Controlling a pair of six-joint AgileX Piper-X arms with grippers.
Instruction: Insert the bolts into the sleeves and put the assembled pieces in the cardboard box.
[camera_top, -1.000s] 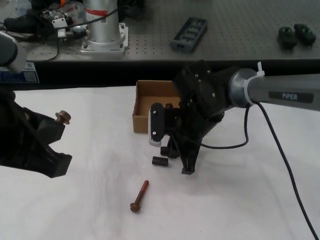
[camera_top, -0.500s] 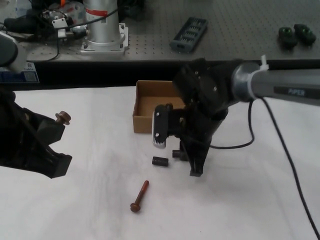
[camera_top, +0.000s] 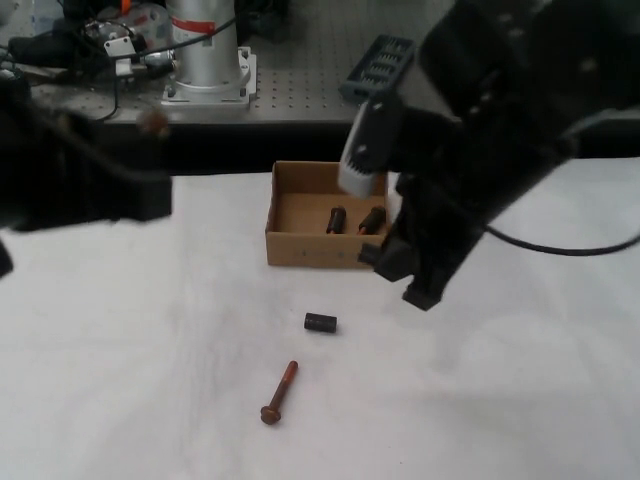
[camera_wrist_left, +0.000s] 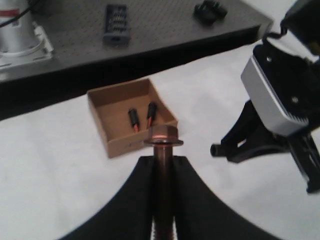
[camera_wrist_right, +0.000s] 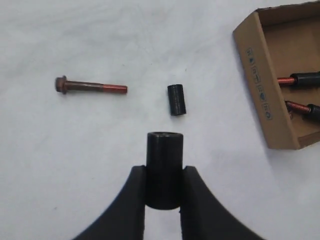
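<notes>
Above the white cloth (camera_top: 150, 380) we see both arms holding parts. The right gripper (camera_wrist_right: 164, 172) has its fingers clamped on the gripped sleeve (camera_wrist_right: 164, 150). The sleeve's long axis runs along the fingers, and its open bore pokes out past the tips.

The left gripper (camera_wrist_left: 163, 162) is pinched tight on the gripped bolt (camera_wrist_left: 163, 136). Its shank lies between the fingers and its flanged head sticks out beyond them, toward the cardboard box (camera_top: 300, 245).

The box sits on the cloth's far side and holds two assembled pieces (camera_top: 336, 219) side by side, threaded ends toward its near wall.

In front of it the loose bolt (camera_top: 279, 392) lies flat, head nearest us and tip aimed away. The loose sleeve (camera_top: 320, 323) lies on its side between bolt and box, crosswise to the bolt and touching neither.
</notes>
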